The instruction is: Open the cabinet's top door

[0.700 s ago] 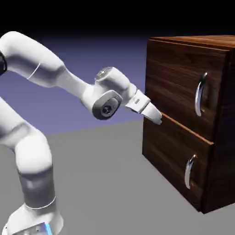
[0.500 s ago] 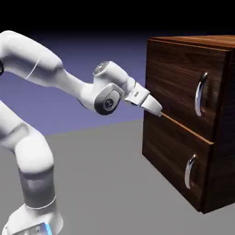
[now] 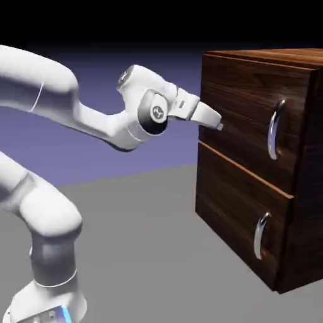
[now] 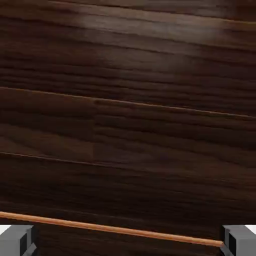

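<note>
From where I am standing, the white arm (image 3: 76, 113) is reaching across from the left, its wrist turned so that the gripper (image 3: 214, 122) is pointing straight at the cabinet (image 3: 252, 164). The gripper is hovering at the near edge of the top door (image 3: 243, 113), with nothing between the fingers. In the hand view the two grey fingertips (image 4: 15, 240) are sitting at the far corners of the bottom edge, so the hand is spread wide and gripping nothing. That view is filling with dark wood grain, and a thin lighter line (image 4: 110, 229) is running across low down, probably the seam between the two panels.

Further right, the top door is lying flush and closed, its curved chrome handle (image 3: 274, 129) untouched and well apart from the gripper. The lower panel (image 3: 236, 217) and its own handle (image 3: 260, 235) are sitting below. I judge the hand is being held open so it can slip around the upper handle, which calls for travelling further right along the door face.
</note>
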Tool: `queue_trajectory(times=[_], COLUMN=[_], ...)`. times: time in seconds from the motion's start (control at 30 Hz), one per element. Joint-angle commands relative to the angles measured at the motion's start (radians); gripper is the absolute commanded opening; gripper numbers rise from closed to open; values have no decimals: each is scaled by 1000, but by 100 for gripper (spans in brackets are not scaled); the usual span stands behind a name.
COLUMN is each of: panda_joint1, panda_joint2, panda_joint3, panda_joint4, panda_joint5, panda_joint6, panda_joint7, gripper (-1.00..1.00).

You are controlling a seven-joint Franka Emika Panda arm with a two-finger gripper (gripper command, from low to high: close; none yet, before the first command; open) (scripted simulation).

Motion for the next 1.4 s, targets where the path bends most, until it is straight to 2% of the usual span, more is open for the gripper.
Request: queue_trajectory(times=[0.0, 1.37], panda_joint1=[15, 628], panda_joint2=[-7, -290], panda_joint3=[-17, -729], panda_joint4=[7, 305], panda_joint5=[-44, -1827], panda_joint6=[-2, -94], panda_joint7=[31, 1290], gripper=[100, 100])
